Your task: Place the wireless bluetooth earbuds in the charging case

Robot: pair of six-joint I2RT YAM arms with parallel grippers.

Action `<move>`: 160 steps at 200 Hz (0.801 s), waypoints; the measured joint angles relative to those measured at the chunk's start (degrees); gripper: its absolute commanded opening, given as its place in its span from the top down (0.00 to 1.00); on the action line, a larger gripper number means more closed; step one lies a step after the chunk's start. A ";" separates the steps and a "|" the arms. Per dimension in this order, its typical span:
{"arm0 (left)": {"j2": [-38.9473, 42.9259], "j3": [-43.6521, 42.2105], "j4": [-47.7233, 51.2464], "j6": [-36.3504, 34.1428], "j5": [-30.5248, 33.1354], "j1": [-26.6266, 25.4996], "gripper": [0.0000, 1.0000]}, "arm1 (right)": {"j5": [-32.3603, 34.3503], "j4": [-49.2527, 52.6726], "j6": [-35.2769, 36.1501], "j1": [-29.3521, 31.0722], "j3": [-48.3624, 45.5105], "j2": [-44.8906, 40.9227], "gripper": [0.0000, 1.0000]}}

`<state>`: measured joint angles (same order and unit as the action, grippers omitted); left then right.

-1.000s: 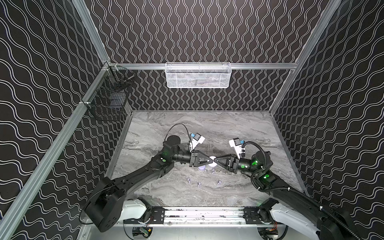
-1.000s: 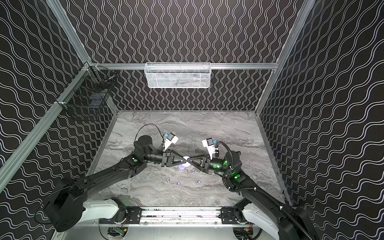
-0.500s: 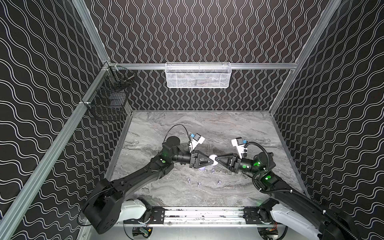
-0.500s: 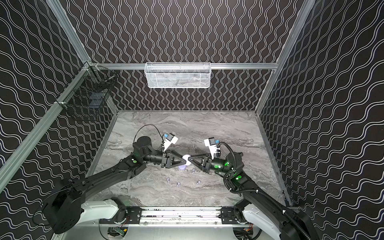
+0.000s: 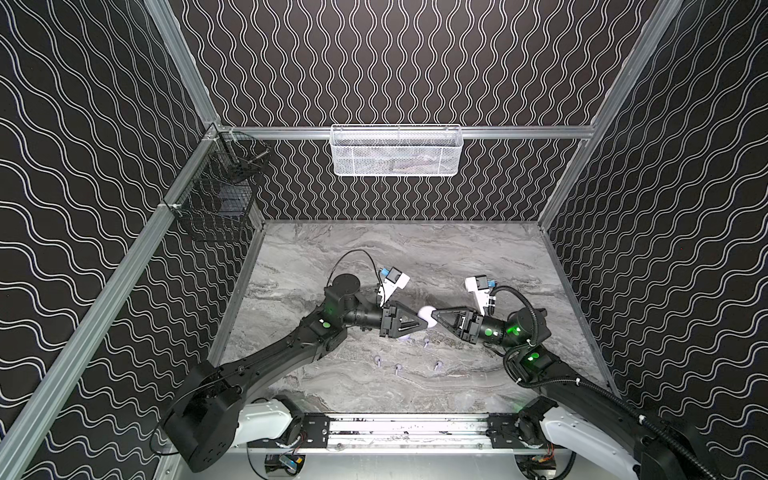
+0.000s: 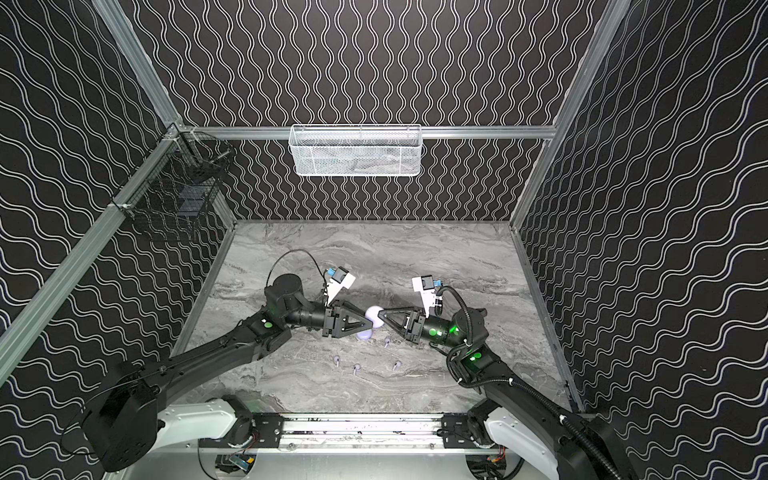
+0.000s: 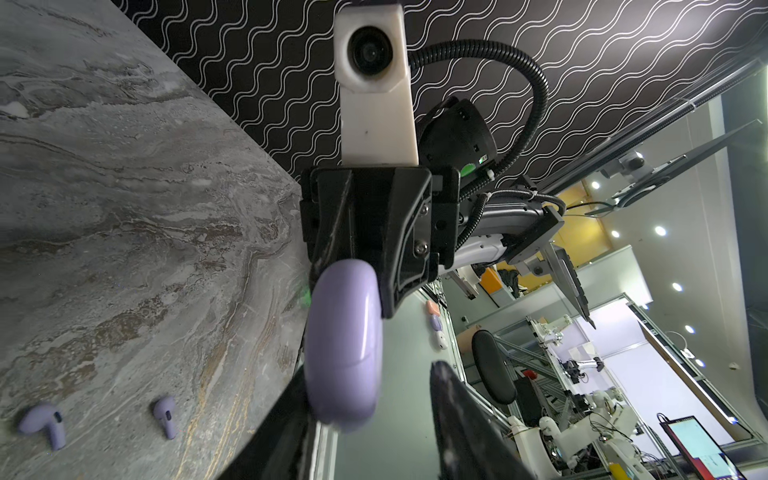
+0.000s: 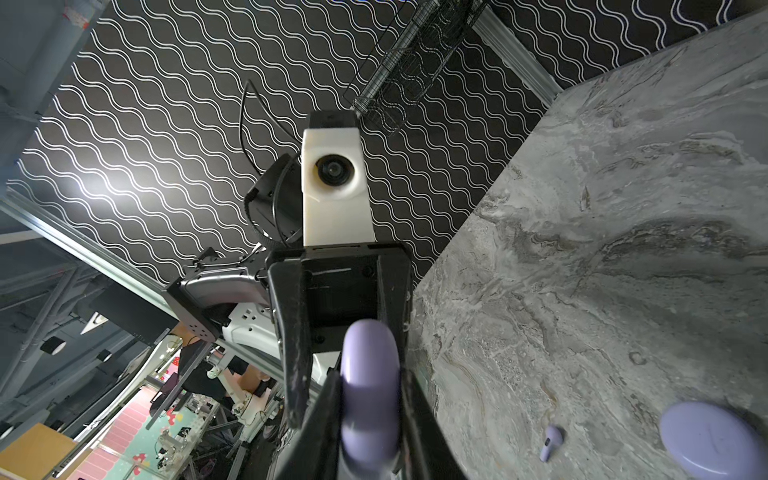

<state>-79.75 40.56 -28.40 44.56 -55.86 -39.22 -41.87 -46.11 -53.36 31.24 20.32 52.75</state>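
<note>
The middle of the table (image 5: 374,249) is barred by the left end effector (image 5: 420,325) and the right end effector (image 5: 436,321), set tip to tip around a lavender charging case (image 5: 427,311) above the surface. Below them a second lavender case (image 6: 365,336) is laid, and four earbuds (image 5: 398,368) are scattered nearer the front edge, with gaps between. The far half of the table is left open.

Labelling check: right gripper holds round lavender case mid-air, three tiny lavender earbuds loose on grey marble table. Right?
Not three: both top views show four tiny lavender earbuds loose on the grey marble table. The right gripper does hold the round lavender case mid-air.
</note>
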 measured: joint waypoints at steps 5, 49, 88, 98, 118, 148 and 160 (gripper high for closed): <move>0.17 0.00 0.20 -0.13 0.17 0.00 0.56 | -0.02 -0.37 -0.31 0.09 -0.20 0.00 0.77; 0.57 0.02 0.68 -1.07 1.42 0.00 0.63 | 0.00 -3.08 -2.14 0.28 -0.52 0.22 0.77; 0.57 0.00 0.50 -1.07 1.64 0.00 0.65 | -0.04 -3.10 -2.54 1.01 -0.24 1.25 0.77; 0.57 -0.04 0.33 -1.05 1.66 0.00 0.65 | -0.02 -3.17 -2.54 1.22 -0.22 1.40 0.77; 0.63 -0.04 0.17 -1.03 1.66 0.00 0.69 | -0.04 -3.52 -2.54 1.38 -0.22 1.49 0.77; 0.68 -0.09 -0.22 -0.98 1.60 0.00 0.73 | -0.20 -4.74 -2.54 1.57 -0.17 1.75 0.77; 0.68 -0.13 -0.24 -0.42 1.44 0.00 0.73 | -0.17 -4.94 -2.51 1.62 -0.17 1.81 0.77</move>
<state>-79.07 40.42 -28.64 44.14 -54.41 -39.22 -42.04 -51.05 -55.88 32.86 20.14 54.57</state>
